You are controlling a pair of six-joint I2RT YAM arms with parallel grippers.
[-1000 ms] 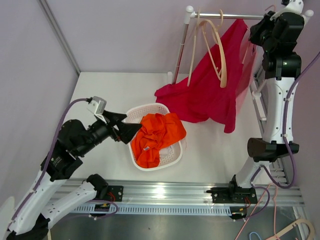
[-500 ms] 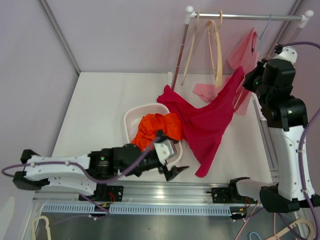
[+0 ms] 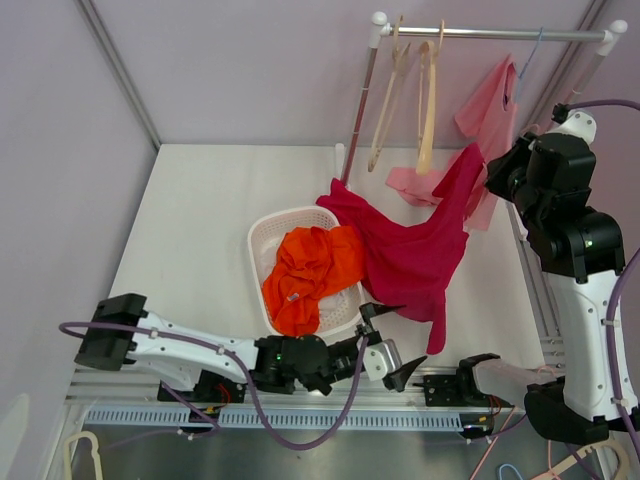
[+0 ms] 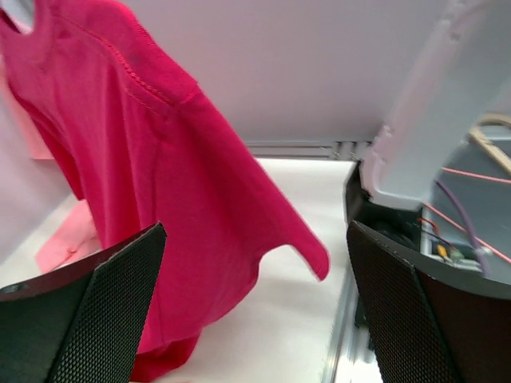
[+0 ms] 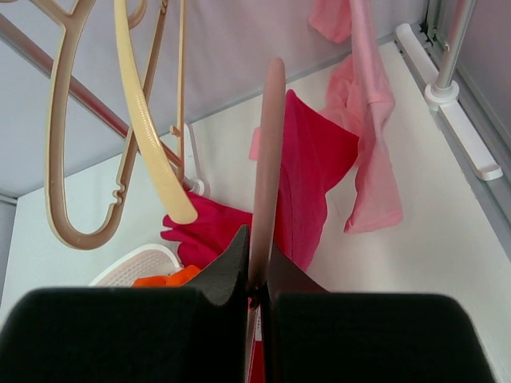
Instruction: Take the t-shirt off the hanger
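Note:
The crimson t-shirt (image 3: 410, 250) hangs from my right gripper (image 3: 492, 170) and trails down onto the table, with one end lying over the basket's rim. In the right wrist view that gripper (image 5: 257, 239) is shut on a pinkish-tan hanger (image 5: 268, 144), and the t-shirt (image 5: 315, 183) falls just behind it. In the top view the fabric hides the held hanger. My left gripper (image 3: 395, 348) is open and raised well above the table at the front edge, level with the hanging shirt. The left wrist view shows the t-shirt (image 4: 160, 183) ahead of the open gripper (image 4: 255, 319), with nothing between the jaws.
A white basket (image 3: 262, 240) holds an orange garment (image 3: 310, 270). Two empty hangers (image 3: 428, 100) and a pale pink shirt (image 3: 495, 100) hang on the rail (image 3: 500, 34). The rail's post (image 3: 360, 110) stands behind the basket. The right arm's base (image 4: 399, 231) is close to the left gripper.
The right arm has pulled the hanger and t-shirt off the rail, down and toward the front. The left arm has swung from left of the basket to the front, in front of the shirt.

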